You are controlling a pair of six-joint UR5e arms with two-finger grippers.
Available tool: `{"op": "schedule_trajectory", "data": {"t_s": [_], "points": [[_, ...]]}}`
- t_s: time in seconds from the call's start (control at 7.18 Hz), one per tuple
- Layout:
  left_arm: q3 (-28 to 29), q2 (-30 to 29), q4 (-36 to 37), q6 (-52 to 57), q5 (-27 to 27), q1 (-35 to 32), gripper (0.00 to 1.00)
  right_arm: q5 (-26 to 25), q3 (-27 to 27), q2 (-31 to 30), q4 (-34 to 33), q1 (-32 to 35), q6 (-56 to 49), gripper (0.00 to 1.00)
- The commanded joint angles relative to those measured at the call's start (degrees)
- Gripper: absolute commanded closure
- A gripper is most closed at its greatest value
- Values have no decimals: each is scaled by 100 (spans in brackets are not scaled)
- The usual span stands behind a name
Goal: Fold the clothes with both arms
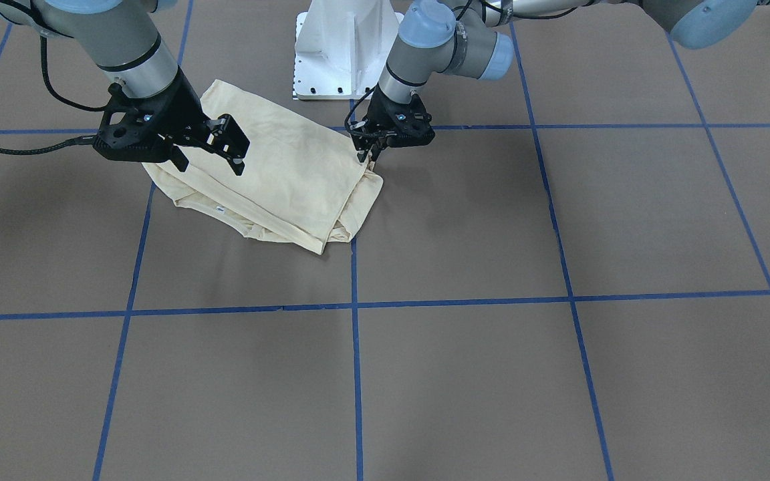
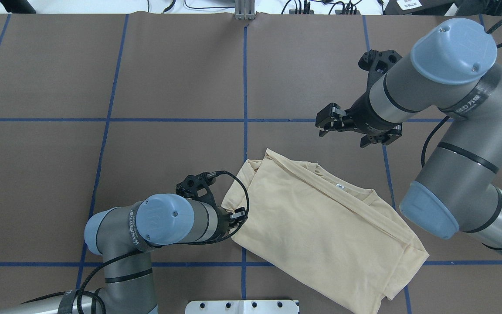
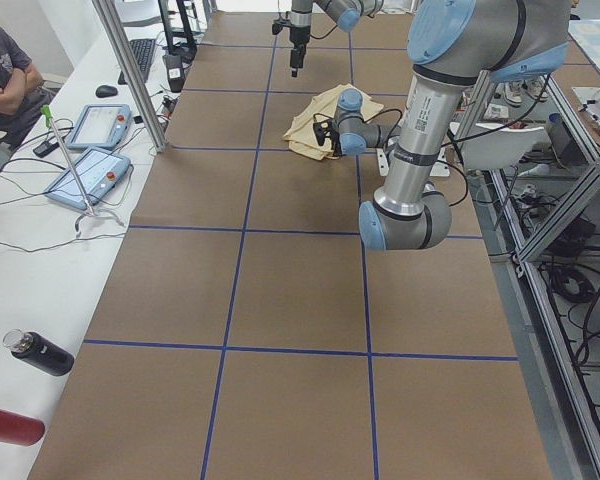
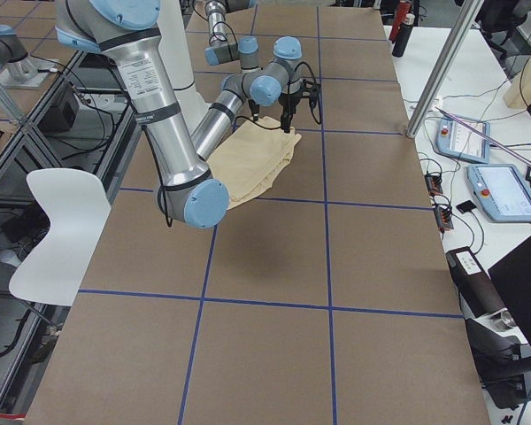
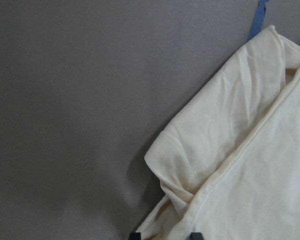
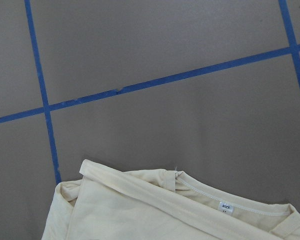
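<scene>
- Jaws of the left gripper (image 1: 367, 157) stand close together on the shirt (image 2: 320, 222), at the edge of it nearest the left side of the overhead view. In the left wrist view its fingertips (image 5: 194, 235) barely show at the bottom edge, with a gathered fold of cream cloth between them.
- Jaws of the right gripper (image 1: 210, 162) stand wide apart and hold nothing. It hangs above the shirt, in the upper left of the front-facing view.
- Left arm (image 2: 164, 220) lies low in the lower left of the overhead view. Right arm (image 2: 451, 87) comes in high from the right edge.
- Shirt: folded into a rough oblong, lying slantwise on the table (image 1: 559, 387). It is at lower centre in the overhead view and upper left of centre in the front-facing view. No print shows. Its neck opening faces the top of the overhead view, with the white tag (image 6: 225, 207) just inside.
- Blue tape lines (image 1: 354, 307) cross the brown table in a grid, and one of them runs under the shirt.
- White pedestal (image 1: 345, 47) stands at the top centre of the front-facing view, near the shirt.
</scene>
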Motion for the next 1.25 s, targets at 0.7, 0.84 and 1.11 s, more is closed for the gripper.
{"op": "schedule_trajectory", "data": {"t_s": [0.7, 0.84, 1.11], "points": [[-4, -76, -15, -22, 11, -473, 100, 7, 35, -9, 2, 42, 26, 0], [92, -120, -24, 4, 19, -666, 100, 7, 35, -9, 2, 59, 44, 0], [539, -409, -50, 31, 37, -956, 100, 7, 35, -9, -7, 94, 53, 0]]}}
